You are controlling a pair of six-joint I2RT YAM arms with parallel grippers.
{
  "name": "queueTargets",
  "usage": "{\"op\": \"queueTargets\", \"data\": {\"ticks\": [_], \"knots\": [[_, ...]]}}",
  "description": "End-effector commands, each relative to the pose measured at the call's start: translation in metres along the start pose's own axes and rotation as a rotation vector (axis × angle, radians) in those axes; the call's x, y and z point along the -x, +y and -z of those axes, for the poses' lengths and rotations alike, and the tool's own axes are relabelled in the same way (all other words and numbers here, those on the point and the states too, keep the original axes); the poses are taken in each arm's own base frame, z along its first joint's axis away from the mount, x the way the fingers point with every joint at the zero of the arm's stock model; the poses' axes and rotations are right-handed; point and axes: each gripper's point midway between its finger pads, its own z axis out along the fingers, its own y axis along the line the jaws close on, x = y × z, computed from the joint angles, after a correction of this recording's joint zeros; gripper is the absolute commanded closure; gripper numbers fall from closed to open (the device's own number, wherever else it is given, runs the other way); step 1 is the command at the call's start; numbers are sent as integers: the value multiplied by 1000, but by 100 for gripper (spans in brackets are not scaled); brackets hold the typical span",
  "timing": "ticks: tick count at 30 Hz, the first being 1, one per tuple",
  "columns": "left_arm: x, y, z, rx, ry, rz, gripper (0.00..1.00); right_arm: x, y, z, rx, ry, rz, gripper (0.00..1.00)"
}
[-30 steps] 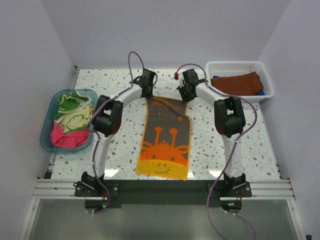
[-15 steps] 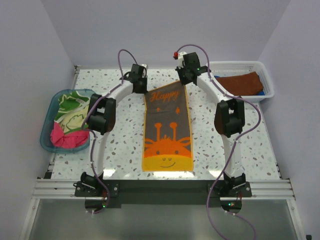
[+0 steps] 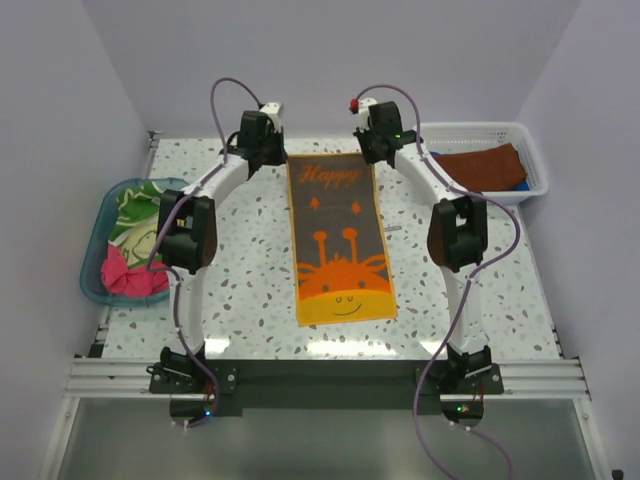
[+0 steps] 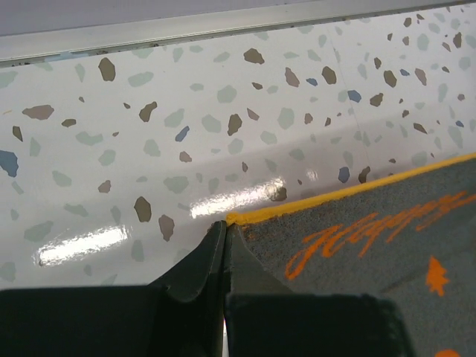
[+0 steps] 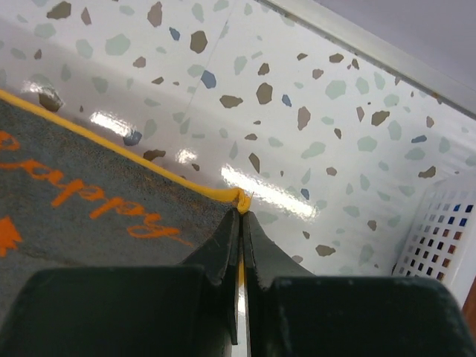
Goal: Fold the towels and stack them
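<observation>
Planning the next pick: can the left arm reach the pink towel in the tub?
Probably not yet: the left tool is shut on a corner of the giraffe towel. Nothing covers the pink towel in the teal tub.

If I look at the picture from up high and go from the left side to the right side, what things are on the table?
Teal tub with crumpled towels inside → giraffe towel in the middle, its far end held up by both grippers → white basket with a brown towel in it.
</observation>
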Motion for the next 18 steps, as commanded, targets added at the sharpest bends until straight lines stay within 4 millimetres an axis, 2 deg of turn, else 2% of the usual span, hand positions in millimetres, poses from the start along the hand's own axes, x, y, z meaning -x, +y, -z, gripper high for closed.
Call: {"op": "queueTargets", "data": {"ticks": [1, 2, 5, 7, 8, 10, 11, 12, 16, 17, 18], "knots": [[58, -15, 39, -69, -177, -76, 100, 19, -19, 25, -47, -57, 11, 100], [58, -17, 42, -78, -179, -77, 100, 24, -20, 32, -48, -69, 13, 100], [56, -23, 54, -106, -174, -75, 100, 21, -18, 44, -32, -59, 25, 100], [49, -27, 63, -123, -162, -64, 100, 16, -15, 51, -17, -45, 31, 100], [36, -27, 65, -130, -135, -55, 100, 17, -14, 61, -5, -44, 33, 100], [35, -34, 78, -150, -134, -37, 100, 6, -10, 68, 15, -14, 33, 100], [19, -33, 80, -152, -102, -23, 100, 1, -7, 74, 25, 1, 31, 100], [24, -39, 92, -168, -115, -10, 100, -5, -5, 81, 35, 12, 26, 100], [0, -52, 115, -203, -82, 20, 100, -27, 1, 103, 54, 70, -4, 100], [-10, -58, 123, -217, -72, 20, 100, -43, 8, 106, 83, 118, -15, 100], [-15, -62, 128, -225, -67, 24, 100, -49, 10, 110, 90, 138, -26, 100]]}}
